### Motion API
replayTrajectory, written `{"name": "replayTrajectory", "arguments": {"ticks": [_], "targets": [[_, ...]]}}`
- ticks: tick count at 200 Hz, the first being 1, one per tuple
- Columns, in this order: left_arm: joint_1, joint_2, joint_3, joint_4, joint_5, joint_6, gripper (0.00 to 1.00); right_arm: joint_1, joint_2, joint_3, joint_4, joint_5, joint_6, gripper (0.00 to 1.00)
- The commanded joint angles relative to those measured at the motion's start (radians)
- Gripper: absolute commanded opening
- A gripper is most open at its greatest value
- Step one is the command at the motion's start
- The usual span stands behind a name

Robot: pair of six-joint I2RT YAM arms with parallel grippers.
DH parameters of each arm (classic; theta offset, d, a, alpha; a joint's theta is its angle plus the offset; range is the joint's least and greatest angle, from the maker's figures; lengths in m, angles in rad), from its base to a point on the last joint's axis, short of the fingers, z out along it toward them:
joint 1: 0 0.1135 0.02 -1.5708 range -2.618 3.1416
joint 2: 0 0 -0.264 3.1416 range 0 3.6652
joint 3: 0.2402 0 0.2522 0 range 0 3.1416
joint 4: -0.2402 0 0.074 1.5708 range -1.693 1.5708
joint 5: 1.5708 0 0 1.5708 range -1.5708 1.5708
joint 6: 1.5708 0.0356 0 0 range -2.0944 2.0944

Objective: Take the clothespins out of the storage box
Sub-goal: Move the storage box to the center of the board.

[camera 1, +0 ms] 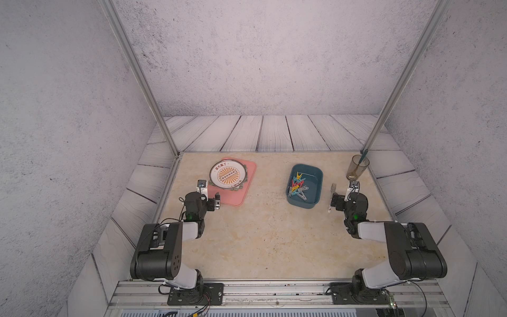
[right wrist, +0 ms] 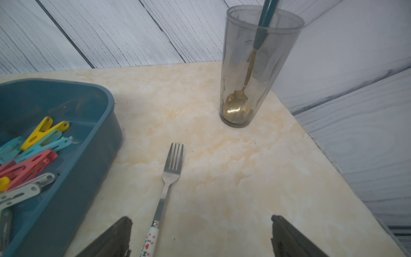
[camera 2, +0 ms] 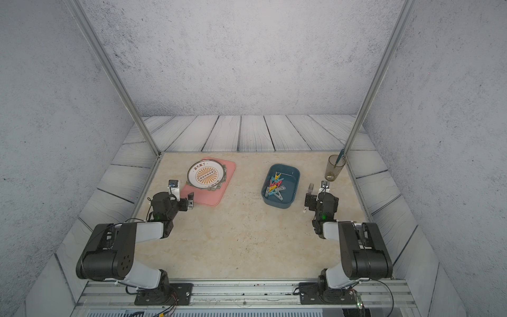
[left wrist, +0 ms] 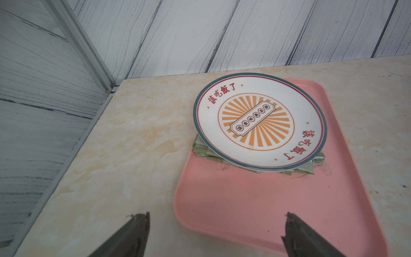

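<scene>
Pins (camera 1: 297, 186) all in box (camera 1: 312, 179), heaped along its left side; box sits right of mid tabletop (camera 1: 260, 236), nearer far edge. R gripper (right wrist: 200, 219) wide, empty, over fork (right wrist: 172, 171) handle just beside box. L gripper (left wrist: 216, 214) wide, empty, by pink tray (left wrist: 244, 211) near-left corner. Risks: pins are small, slick plastic, A-shaped, tangled, so a pinch prob lifts two or slips; light smooth box w/ raised rounded rim may slide if bumped; metal fork could get swept.

Black-jointed, white-linked arms (camera 1: 162, 247) carry loose black cables (camera 1: 160, 289), green lights (camera 1: 189, 218) and dark jaws.
</scene>
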Motion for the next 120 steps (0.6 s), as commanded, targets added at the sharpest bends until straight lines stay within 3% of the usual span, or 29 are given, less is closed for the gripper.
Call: {"name": "replayTrajectory", "arguments": {"ticks": [1, 25, 73, 92, 120], "targets": [[0.012, 0.012, 0.039, -0.038, -0.078, -0.04, 0.98, 0.002, -0.092, 0.071, -0.168, -0.038, -0.004, 0.99], [0.012, -0.003, 0.045, -0.053, -0.046, -0.024, 0.98, 0.002, -0.144, 0.185, -0.456, -0.045, 0.066, 0.99], [0.012, -0.118, 0.138, -0.304, 0.016, -0.008, 0.98, 0.004, -0.106, 0.466, -0.975, -0.118, 0.236, 0.99], [0.012, -0.129, 0.177, -0.376, 0.029, 0.0, 0.98, 0.013, -0.049, 0.575, -1.133, -0.165, 0.313, 0.99], [0.011, -0.139, 0.294, -0.619, 0.055, -0.002, 0.98, 0.055, 0.032, 0.686, -1.263, -0.22, 0.382, 0.99]]}}
